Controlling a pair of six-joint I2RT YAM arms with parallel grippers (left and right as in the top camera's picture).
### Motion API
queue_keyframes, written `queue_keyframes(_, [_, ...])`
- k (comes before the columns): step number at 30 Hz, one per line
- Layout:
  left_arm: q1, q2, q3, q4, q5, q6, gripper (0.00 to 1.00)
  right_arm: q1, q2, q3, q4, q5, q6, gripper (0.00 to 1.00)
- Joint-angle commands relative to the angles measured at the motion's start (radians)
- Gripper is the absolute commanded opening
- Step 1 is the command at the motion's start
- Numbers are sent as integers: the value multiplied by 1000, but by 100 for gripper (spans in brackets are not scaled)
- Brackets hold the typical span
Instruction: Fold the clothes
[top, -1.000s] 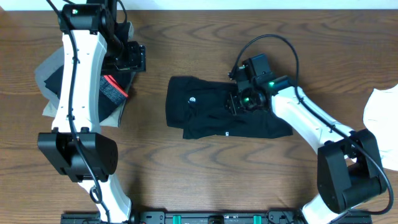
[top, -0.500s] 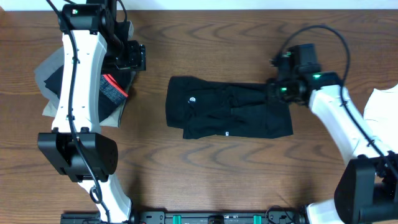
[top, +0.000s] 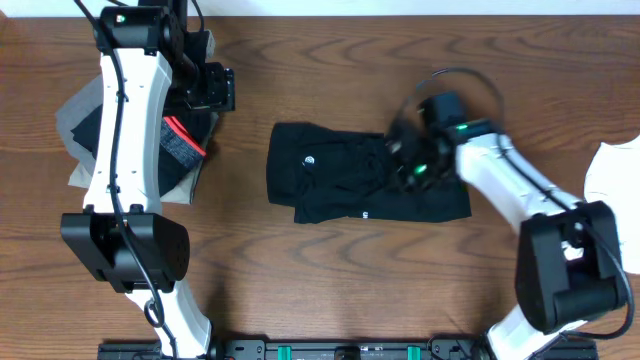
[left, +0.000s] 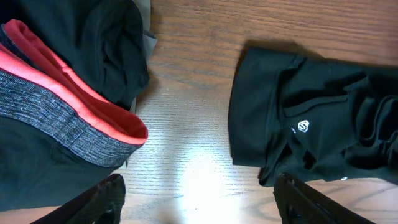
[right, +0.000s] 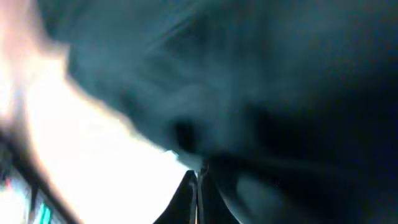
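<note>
Overhead, black garment (top: 340, 185): it is lying mid-table (top: 300, 290) as a rough, rumpled rectangle (small pale logo facing up).
Overhead, my right gripper (top: 412, 165): I am hanging over the black garment's right half, too blurred here to read the jaws.
Overhead, my left gripper (top: 207, 90): I am hovering well left of the black garment, over the far edge of the clothes pile (top: 185, 160).
Overhead, white piece (top: 612, 170): it is lying well right of the black garment, cut off by the frame.
Left wrist, my left fingers (left: 106, 198): they are standing wide apart and holding nothing, with bare wood between them. The red-banded piece (left: 93, 118) is lying just left of the black garment's logo end (left: 303, 126).
Right wrist, my right fingertips (right: 198, 186): they are pressing together against dark, blurred cloth. I cannot tell whether a fold is pinched.
Handling: I am judging the garment light, limp and thin, with layers sliding over each other.
Grasp: I am favouring an outer edge or corner, pinching through every layer.
</note>
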Motion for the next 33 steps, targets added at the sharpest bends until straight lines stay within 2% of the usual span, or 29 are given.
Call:
queue_keyframes(1, [1, -3, 18, 0, 5, -2, 81, 66, -5, -3, -87, -71, -232, 1])
queue_keyframes(4, [1, -3, 18, 0, 5, -2, 82, 80, -5, -3, -129, -33, -260, 2])
queue_keyframes(10, [1, -3, 18, -13, 6, -2, 84, 35, -83, 2, -46, -115, -237, 2])
queue_keyframes(13, [1, -3, 18, -16, 6, -3, 85, -23, -142, 2, 32, 14, -34, 1])
queue_keyframes(15, [1, -3, 18, -15, 6, -3, 85, -62, -151, 2, 46, 92, 38, 1])
queue_keyframes(21, [1, -3, 18, -11, 6, -2, 85, -141, -96, 0, 29, 276, 173, 1])
queue_keyframes(25, [1, -3, 18, -11, 6, -2, 86, -142, -22, 0, 28, 286, 204, 1])
queue_keyframes(28, [1, -3, 18, -11, 6, -2, 85, -122, 26, 0, 29, 183, 177, 1])
queue_keyframes(31, [1, -3, 18, -11, 6, -2, 85, -82, 44, 0, 21, -35, 21, 1])
queue_keyframes(33, [1, -3, 18, -11, 6, -2, 85, -44, 43, 0, 2, -112, -72, 1])
